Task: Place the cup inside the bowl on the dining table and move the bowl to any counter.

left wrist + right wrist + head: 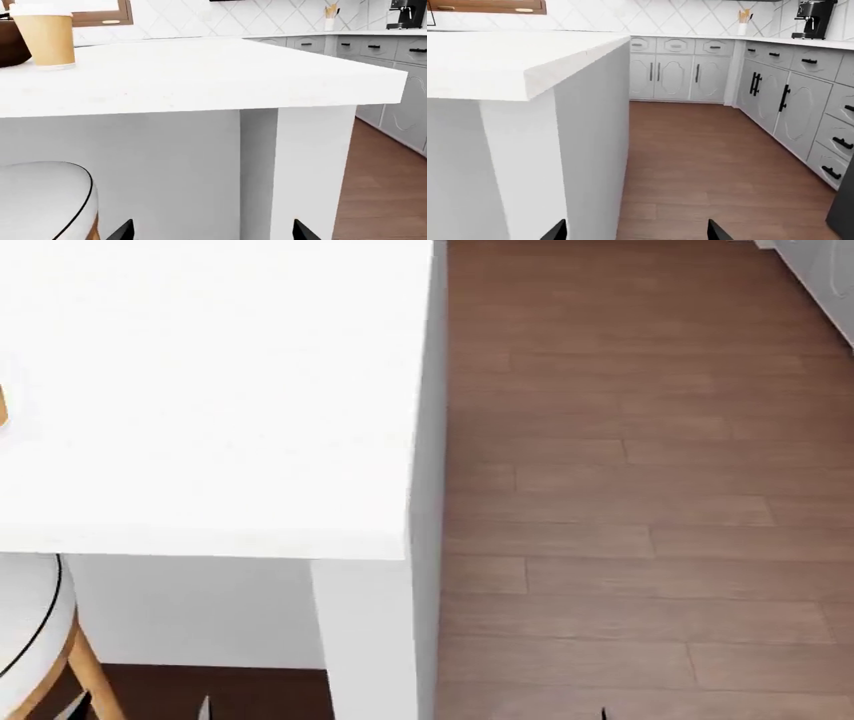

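Note:
The tan paper cup (45,35) with a white lid stands on the white dining table (200,75) in the left wrist view. Beside it, only a dark brown edge of the bowl (10,47) shows at the frame border. My left gripper (212,231) is open and empty, low in front of the table's side, below the tabletop. My right gripper (635,231) is open and empty, low beside the table's corner leg over the floor. In the head view the table (214,390) fills the left; cup and bowl are almost out of view there.
A white round stool (40,200) with wooden legs stands under the table near my left gripper; it also shows in the head view (27,625). Grey cabinets under a counter (800,42) with a coffee machine (808,17) line the far wall. Wooden floor (627,490) lies to the right.

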Robot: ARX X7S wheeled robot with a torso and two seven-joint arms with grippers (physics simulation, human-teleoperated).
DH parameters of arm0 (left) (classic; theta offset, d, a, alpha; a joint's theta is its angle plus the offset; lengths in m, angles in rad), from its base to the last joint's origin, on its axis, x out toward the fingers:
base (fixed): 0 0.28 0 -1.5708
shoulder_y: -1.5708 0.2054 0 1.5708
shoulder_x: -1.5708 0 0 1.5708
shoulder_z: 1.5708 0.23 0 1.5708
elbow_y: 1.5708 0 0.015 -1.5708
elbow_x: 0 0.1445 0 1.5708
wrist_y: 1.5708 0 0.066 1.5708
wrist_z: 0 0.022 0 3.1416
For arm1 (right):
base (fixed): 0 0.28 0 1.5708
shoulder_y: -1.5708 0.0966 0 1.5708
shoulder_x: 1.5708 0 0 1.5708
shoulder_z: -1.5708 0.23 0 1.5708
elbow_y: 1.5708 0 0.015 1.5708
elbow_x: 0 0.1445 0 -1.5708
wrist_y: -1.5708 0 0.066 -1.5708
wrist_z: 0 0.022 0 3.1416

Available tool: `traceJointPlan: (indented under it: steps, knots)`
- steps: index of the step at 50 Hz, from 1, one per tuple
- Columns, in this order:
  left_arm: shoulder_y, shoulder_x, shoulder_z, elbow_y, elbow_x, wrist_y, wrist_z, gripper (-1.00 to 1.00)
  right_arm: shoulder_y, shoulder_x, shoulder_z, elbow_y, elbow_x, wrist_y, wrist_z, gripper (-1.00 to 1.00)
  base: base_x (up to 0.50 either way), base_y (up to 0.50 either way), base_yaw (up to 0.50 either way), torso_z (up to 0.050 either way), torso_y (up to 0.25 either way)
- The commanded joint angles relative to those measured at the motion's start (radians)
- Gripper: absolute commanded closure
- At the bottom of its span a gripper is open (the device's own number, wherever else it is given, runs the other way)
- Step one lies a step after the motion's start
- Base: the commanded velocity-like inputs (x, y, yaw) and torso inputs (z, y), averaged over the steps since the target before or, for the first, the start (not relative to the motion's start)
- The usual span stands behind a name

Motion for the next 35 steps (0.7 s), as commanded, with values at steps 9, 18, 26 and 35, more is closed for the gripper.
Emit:
traceJointPlan:
  steps: [9, 18, 26, 35]
  knots:
    - [0.001, -0.019, 0.021, -0.001, -0.012, 0.003, -0.013, -1.0, 0.002, 0.015, -0.019, -0.002, 0.014, 0.005, 0.022, -1.0, -0.31, 0.5, 0.0, 0.0, 0.0]
    - [-0.002, -0.023, 0.03, -0.002, -0.017, 0.0, -0.021, -1.0, 0.004, 0.021, -0.026, 0.001, 0.021, 0.002, 0.028, -1.0, -0.34, 0.5, 0.0, 0.0, 0.0]
    - [-0.003, -0.031, 0.034, -0.003, -0.025, 0.002, -0.023, -1.0, 0.006, 0.027, -0.034, 0.001, 0.023, 0.007, 0.035, -1.0, -0.34, 0.5, 0.0, 0.0, 0.0]
    - [-0.005, -0.034, 0.043, 0.0, -0.026, -0.002, -0.033, -1.0, 0.007, 0.034, -0.043, -0.002, 0.024, 0.009, 0.042, -1.0, -0.3, 0.5, 0.0, 0.0, 0.0]
